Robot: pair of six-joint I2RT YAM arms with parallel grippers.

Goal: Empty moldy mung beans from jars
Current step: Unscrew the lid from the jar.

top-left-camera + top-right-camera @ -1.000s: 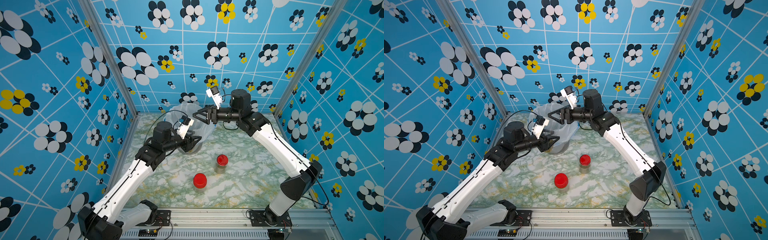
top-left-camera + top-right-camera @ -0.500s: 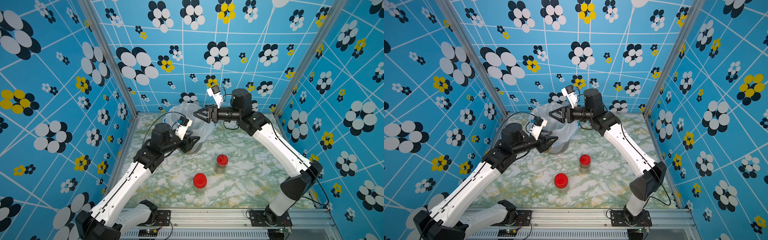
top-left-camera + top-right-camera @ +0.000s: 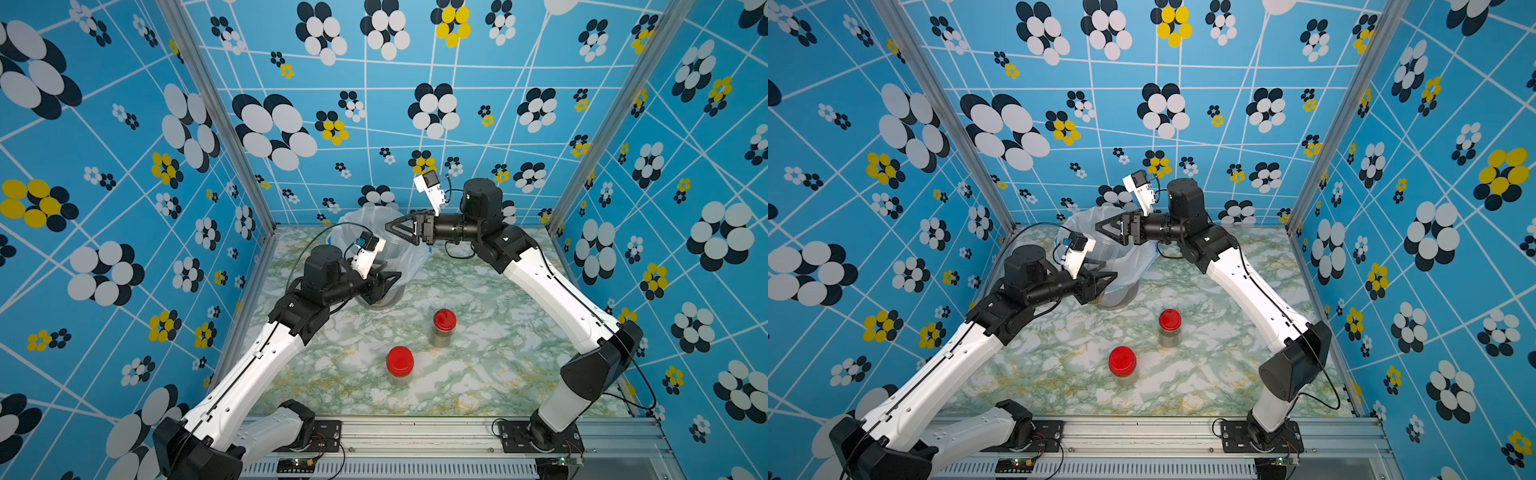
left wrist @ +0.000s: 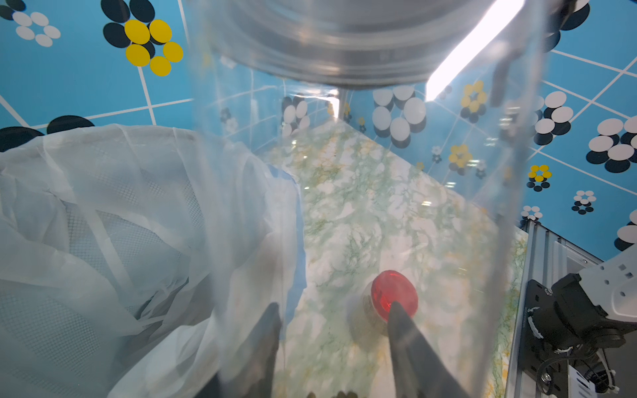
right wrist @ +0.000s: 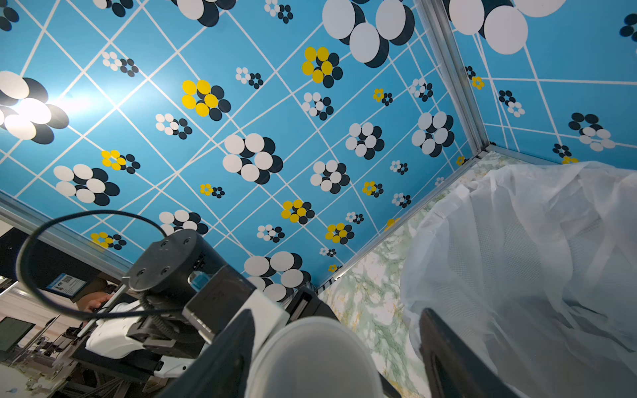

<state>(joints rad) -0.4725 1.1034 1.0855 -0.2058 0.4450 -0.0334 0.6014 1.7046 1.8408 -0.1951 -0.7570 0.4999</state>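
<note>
- The left hand (image 3: 387, 286) is clamped on the lower part of the tall jar (image 4: 362, 172). It holds the jar roughly upright just beside the bin (image 3: 409, 259), on the side facing the robot's base.
- The right hand (image 3: 391, 229) is at the jar's top, over the bin's near edge. Its fingers stand apart around the pale lid (image 5: 310, 355), one against it and the other clear, so it grips nothing.
- The step looks like lid removal. To do it well, close squarely on the lid's rim and twist while the left hand resists turning. Lift the lid straight off, and only then tip the mouth over the bin.
- Two red-lidded jars (image 3: 444, 328) (image 3: 400, 365) stand capped on the counter (image 3: 478, 374), well apart from the bin, toward the base. Their mung beans (image 3: 441, 340) show olive through the walls.
- Hard to tell: whether the lid is loosened at all. The left hand mostly hides the tall jar's beans, and the bin's bottom is out of sight.
</note>
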